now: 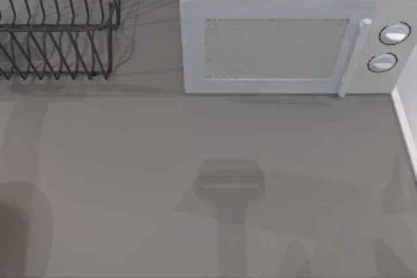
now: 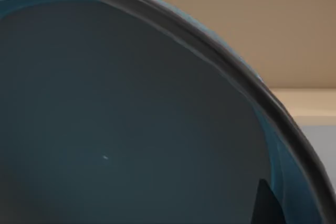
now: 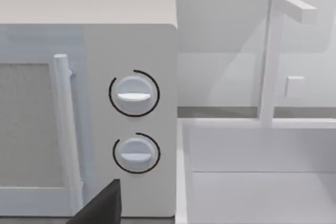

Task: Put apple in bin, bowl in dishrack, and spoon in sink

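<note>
My left wrist camera sits close against the bowl (image 2: 131,129); whether my left gripper grips it, I cannot tell.

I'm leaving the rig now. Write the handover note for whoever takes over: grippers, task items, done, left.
Left gripper: fingers can't be judged; the left wrist view looks straight into the blue bowl, very close.
Right gripper: wrist camera faces the microwave dials and the white sink beside them.
Dishrack at the table's far left holds nothing, so the bowl is not yet racked.
Left: bowl to dishrack. Apple and spoon: status unconfirmed.
</note>
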You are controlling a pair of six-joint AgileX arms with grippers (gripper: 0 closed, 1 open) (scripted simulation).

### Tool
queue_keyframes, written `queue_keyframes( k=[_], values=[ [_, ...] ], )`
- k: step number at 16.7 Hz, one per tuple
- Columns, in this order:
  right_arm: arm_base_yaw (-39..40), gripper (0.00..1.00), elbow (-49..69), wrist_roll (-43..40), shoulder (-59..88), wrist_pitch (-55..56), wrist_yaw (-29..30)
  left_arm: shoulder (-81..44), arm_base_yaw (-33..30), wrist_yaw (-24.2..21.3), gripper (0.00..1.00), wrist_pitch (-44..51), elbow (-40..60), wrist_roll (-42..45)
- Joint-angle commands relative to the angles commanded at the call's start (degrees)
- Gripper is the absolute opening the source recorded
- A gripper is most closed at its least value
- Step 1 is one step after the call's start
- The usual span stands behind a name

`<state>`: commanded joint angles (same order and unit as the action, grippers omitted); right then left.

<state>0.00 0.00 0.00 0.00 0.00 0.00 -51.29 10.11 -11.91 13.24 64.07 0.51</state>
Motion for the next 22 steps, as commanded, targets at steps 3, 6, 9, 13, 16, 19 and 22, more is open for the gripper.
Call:
queue_keyframes(
  k=[3, 6, 9, 13, 16, 19, 22],
  values=[
    [0.0, 1.00, 0.0, 0.0, 0.0, 0.0, 0.0, 0.3, 0.3, 0.1, 0.00, -0.3, -0.3, 0.2],
    [0.0, 1.00, 0.0, 0.0, 0.0, 0.0, 0.0, 0.0, 0.1, 0.2, 0.00, -0.3, -0.1, 0.2],
    [0.0, 1.00, 0.0, 0.0, 0.0, 0.0, 0.0, -3.2, -0.1, 0.6, 0.00, -3.9, 0.1, 0.2],
    [0.0, 1.00, 0.0, 0.0, 0.0, 0.0, 0.0, -14.4, -1.0, 1.7, 0.00, -16.4, -1.1, 0.2],
    [0.0, 1.00, 0.0, 0.0, 0.0, 0.0, 0.0, -24.4, -2.2, 2.8, 0.00, -28.4, -3.0, 0.1],
    [0.0, 1.00, 0.0, 0.0, 0.0, 0.0, 0.0, -34.7, -3.8, 3.8, 0.00, -40.6, -5.8, 0.3],
    [0.0, 1.00, 0.0, 0.0, 0.0, 0.0, 0.0, -43.0, -5.2, 4.8, 0.00, -52.3, -8.5, 0.4]
  ],
)
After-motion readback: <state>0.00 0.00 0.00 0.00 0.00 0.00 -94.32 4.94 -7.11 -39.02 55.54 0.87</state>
